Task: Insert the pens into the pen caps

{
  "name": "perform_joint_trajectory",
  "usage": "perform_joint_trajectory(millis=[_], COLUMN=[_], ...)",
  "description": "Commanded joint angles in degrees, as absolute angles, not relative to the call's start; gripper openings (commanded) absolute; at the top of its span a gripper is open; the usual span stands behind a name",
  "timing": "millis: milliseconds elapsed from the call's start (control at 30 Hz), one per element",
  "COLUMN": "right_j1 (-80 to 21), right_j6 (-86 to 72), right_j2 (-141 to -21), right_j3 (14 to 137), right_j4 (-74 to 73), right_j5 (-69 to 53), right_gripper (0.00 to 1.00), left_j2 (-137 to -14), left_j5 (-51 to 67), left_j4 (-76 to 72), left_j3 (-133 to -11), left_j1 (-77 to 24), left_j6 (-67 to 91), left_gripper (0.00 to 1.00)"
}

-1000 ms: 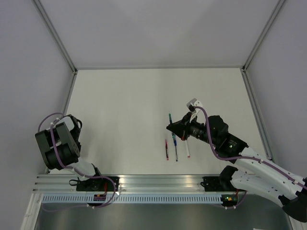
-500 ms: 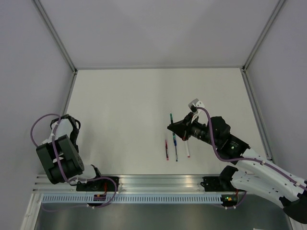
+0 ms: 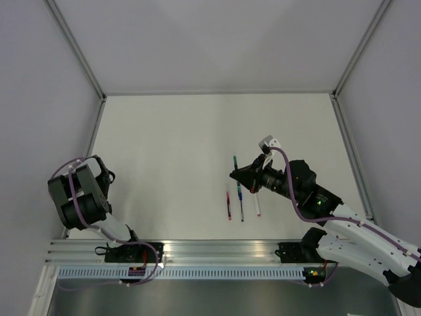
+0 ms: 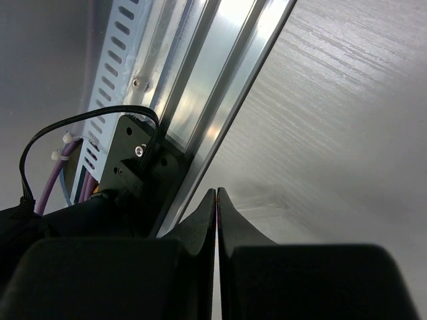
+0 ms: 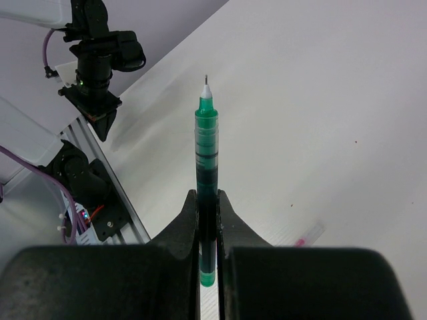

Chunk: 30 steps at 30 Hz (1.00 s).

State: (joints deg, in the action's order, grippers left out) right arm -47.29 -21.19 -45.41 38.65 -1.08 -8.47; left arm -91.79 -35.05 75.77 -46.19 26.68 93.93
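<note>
**Pinching the green pen on the right, left jaws shut flat**

Starting at the far left: got the left arm (image 3: 79,197) folded up by the near-left corner of the table (image 3: 164,145), well apart from all the pens. Checking its wrist cam, can see the left gripper (image 4: 217,200) with both fingers pressed flat together, just a hairline seam between them. Hanging over bare tabletop, right beside the aluminium rail (image 4: 220,87) and a black bracket (image 4: 140,167) with a cable looped off it.

Moving right, past the middle: looking at three pens lying flat near the front edge, side by side and roughly parallel. Going across, that's the red pen (image 3: 228,205), then the blue pen (image 3: 241,209), then the white pen (image 3: 257,205). Close together, but can't tell if any of them touch.

Further right: got the right gripper (image 5: 207,199) clamped narrow on the green pen (image 5: 207,143). Gripping it low on the barrel, with the writing tip poking well out past the fingertips. From above, sticks out just beyond the row of three, toward the far side. Also spotting a pale, pinkish pen end (image 5: 308,235) on the table, lower right in the right wrist view.
</note>
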Motion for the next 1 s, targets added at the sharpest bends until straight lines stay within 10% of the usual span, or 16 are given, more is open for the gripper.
perform_joint_trajectory(millis=[0, 967], right_j1=[-47.2, -47.3], right_j6=[-20.9, -21.1], right_j2=[-44.5, -44.6], right_j3=[38.2, 37.8], right_j4=[0.1, 0.3], right_j5=[-7.6, -6.1], right_gripper=[0.00, 0.00], left_j2=[-96.3, -93.5], left_j5=[-36.7, -31.7], left_j4=[81.2, 63.3], left_j3=[-49.1, -45.4], left_j1=[27.0, 27.1], left_j6=[98.2, 80.2], left_gripper=[0.02, 0.02])
